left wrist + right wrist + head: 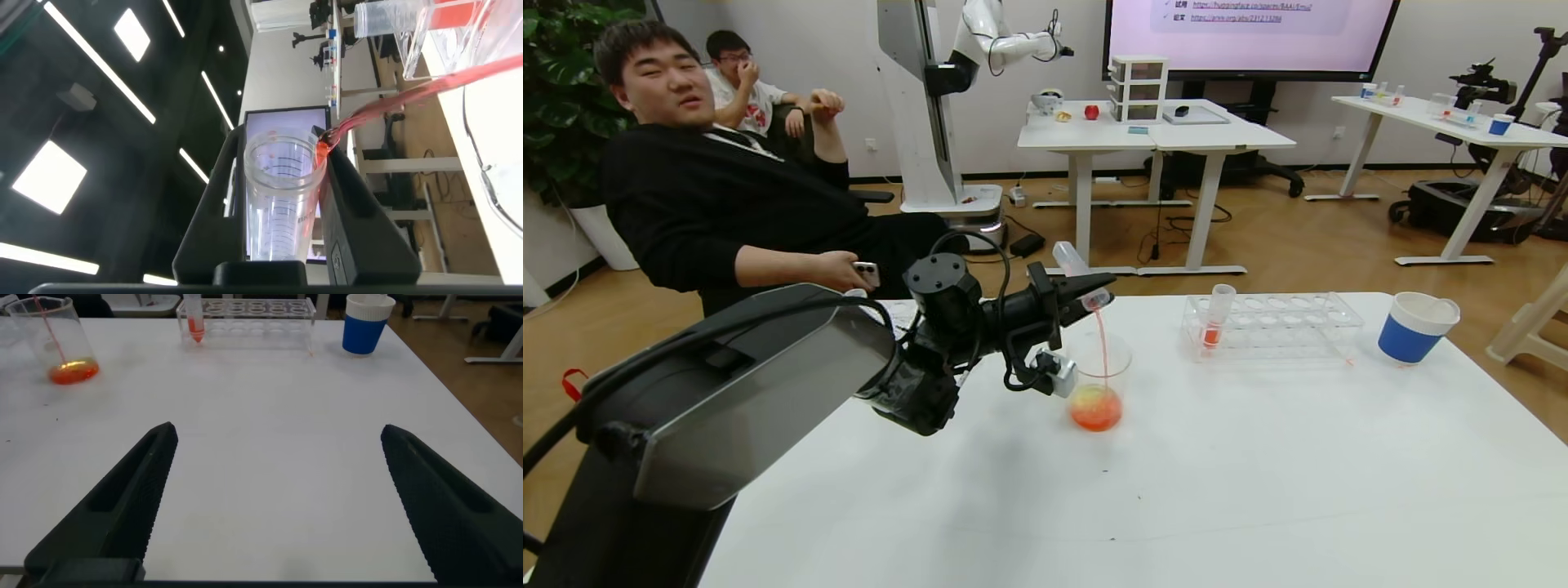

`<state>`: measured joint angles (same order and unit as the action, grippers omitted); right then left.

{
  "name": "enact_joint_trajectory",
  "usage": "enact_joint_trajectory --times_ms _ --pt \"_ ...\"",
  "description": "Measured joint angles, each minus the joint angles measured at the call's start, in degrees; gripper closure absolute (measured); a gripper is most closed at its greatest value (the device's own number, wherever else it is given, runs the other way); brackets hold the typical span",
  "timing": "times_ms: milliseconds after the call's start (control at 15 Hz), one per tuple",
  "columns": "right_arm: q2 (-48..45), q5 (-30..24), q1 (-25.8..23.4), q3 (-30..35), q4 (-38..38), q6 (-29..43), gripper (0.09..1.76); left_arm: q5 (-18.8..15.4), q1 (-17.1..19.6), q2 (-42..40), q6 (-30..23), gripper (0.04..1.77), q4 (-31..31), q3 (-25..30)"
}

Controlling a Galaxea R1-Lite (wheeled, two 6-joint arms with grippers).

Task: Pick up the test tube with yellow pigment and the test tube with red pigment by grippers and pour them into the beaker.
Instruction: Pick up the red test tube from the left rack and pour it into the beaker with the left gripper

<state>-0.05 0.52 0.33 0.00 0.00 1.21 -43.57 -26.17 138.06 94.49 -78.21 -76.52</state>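
The test tube with red pigment [1076, 273] is held tipped above the beaker [1098, 380], mouth downward, clamped between the fingers of the left gripper [1086, 292]; a thin red stream [1102, 343] is seen falling into the beaker, where orange-red liquid with a yellowish patch is already pooled. The pouring step is judged to be nearly finished: the tube looks almost drained. Next, the tube would need righting and returning to the rack [1274, 325], where another red tube [1215, 318] stands. The right gripper [274, 498] is parked low over the table [1176, 490], its fingers spread wide.
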Motion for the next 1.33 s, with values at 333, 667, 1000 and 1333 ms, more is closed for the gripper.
enact_joint_trajectory --times_ms 333,667,1000,1333 --pt "0.0 0.0 0.0 0.0 0.0 0.02 0.11 -1.9 0.49 0.15 2.61 1.29 0.02 -0.02" --pt "0.0 0.0 0.0 0.0 0.0 0.02 0.11 -0.45 0.35 0.23 -8.28 1.29 -1.22 -0.22" --pt "0.0 0.0 0.0 0.0 0.0 0.02 0.11 32.91 -0.78 0.48 -44.58 1.29 -10.12 -4.21" --pt "0.0 0.0 -0.02 0.0 0.0 0.0 0.11 68.54 -4.86 0.09 -71.58 1.29 -6.1 -12.04"
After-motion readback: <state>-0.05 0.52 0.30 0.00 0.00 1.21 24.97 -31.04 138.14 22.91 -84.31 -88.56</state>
